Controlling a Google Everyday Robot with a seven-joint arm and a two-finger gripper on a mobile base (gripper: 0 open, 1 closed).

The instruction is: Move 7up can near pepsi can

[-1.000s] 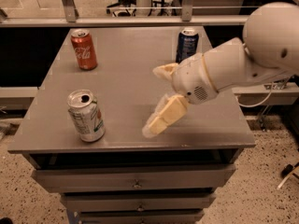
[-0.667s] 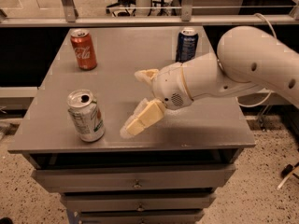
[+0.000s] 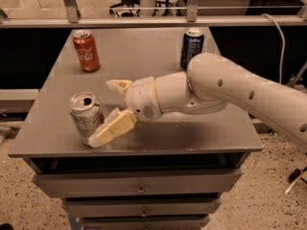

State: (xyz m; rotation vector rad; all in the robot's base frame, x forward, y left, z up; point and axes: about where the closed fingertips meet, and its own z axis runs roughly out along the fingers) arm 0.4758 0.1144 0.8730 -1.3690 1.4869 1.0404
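Gripper [image 3: 103, 112] spread wide, holding nothing, 7up can [image 3: 85, 119] just ahead of it, opened, likely light, thin-walled and slick, so squeeze mid-body gently; pepsi can [image 3: 192, 47] well behind.

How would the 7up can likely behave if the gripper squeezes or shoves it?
The 7up can stands upright with its mouth open, so it is probably light and may tip if pushed high. Its smooth thin wall would likely dent under a hard squeeze and could slip. The gripper, open, sits beside it, one finger low by its base.
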